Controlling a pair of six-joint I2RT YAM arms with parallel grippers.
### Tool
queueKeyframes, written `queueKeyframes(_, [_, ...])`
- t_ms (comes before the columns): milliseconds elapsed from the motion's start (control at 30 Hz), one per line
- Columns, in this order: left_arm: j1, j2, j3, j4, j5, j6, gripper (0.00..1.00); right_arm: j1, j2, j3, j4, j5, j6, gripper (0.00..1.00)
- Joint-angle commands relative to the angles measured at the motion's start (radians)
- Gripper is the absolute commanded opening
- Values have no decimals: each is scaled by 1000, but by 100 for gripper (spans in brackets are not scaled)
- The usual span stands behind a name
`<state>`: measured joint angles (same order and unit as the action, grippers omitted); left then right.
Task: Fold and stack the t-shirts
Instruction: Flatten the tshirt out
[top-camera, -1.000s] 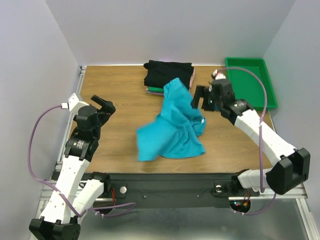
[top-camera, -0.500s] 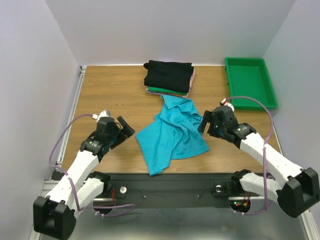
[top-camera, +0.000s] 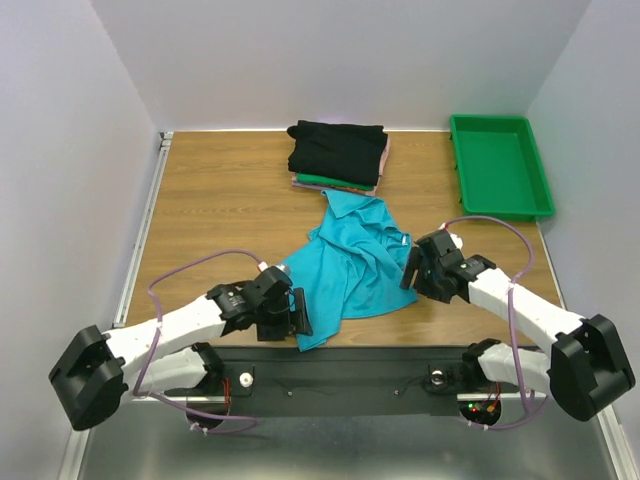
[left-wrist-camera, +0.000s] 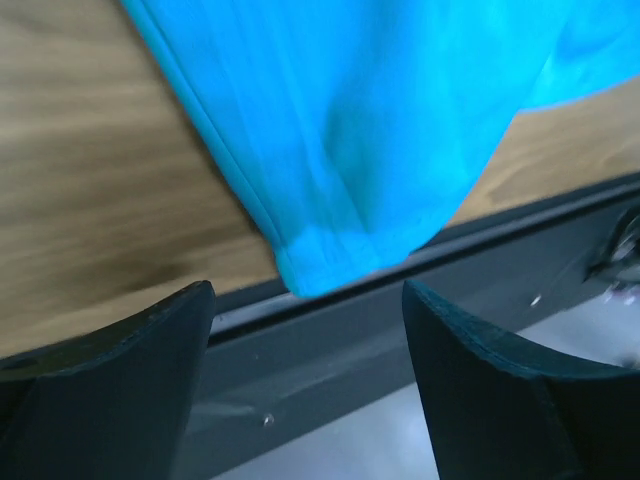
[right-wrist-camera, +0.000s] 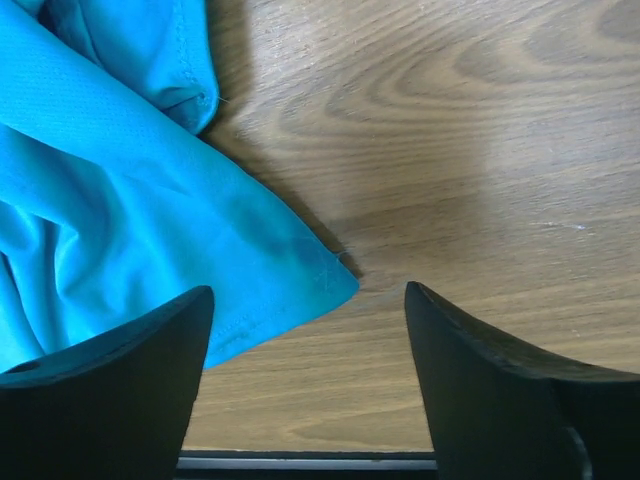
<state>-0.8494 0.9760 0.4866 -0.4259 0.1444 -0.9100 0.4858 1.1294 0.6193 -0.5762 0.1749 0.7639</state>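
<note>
A wooden table (top-camera: 220, 190) is seen from above. A crumpled teal t-shirt (top-camera: 350, 262) lies near the front edge, its far end just beside a folded stack (top-camera: 338, 155) at the back of the table, with black on top and green and pink beneath. A green tray (top-camera: 498, 165) sits at the back right. The left gripper (left-wrist-camera: 307, 292) is low over the shirt's near-left corner at the table edge, with its jaws wide and gripping nothing. The right gripper (right-wrist-camera: 308, 292) is over the shirt's right corner, its jaws likewise wide and nothing held.
</note>
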Motion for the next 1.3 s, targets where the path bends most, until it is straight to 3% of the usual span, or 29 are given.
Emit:
queueKeyframes(0, [-76, 49, 24, -33, 47, -36, 84, 5, 21, -19, 55, -14, 26, 79])
queueKeyframes(267, [-122, 199, -13, 102, 78, -44, 61, 13, 130, -53, 160, -60, 29, 68])
queueKeyframes(300, [-122, 207, -10, 122, 78, -43, 50, 14, 139, -56, 180, -87, 26, 66])
queueKeyframes(400, [-122, 233, 15, 136, 41, -38, 30, 25, 187, -58, 234, -83, 25, 56])
queueKeyframes(467, [-122, 243, 38, 159, 26, -29, 18, 27, 222, -38, 255, -75, 25, 37])
queueKeyframes(500, [-122, 244, 44, 159, 15, -30, 0, 30, 225, -30, 265, -78, 15, 28])
queueKeyframes(533, [-122, 236, 56, 142, -23, -33, 0, 33, 224, -12, 280, -78, -1, 16])
queueKeyframes(633, [-122, 202, 90, 113, -106, -35, 0, 37, 190, 46, 280, -78, -60, 0])
queueKeyframes(867, [-120, -38, 435, -160, -660, -44, 0, 46, -170, 204, 269, 34, -138, 0])
queueKeyframes(933, [-120, -91, 547, -145, -744, -14, 0, 46, -232, 293, 263, 50, -167, 0])
queueKeyframes(1067, [-120, -206, 673, -25, -769, 121, 0, 46, -313, 480, 251, 69, -231, 0])
queueKeyframes(1267, [-120, -212, 929, 47, -737, 310, 0, 46, -270, 819, 248, -46, -320, 0])
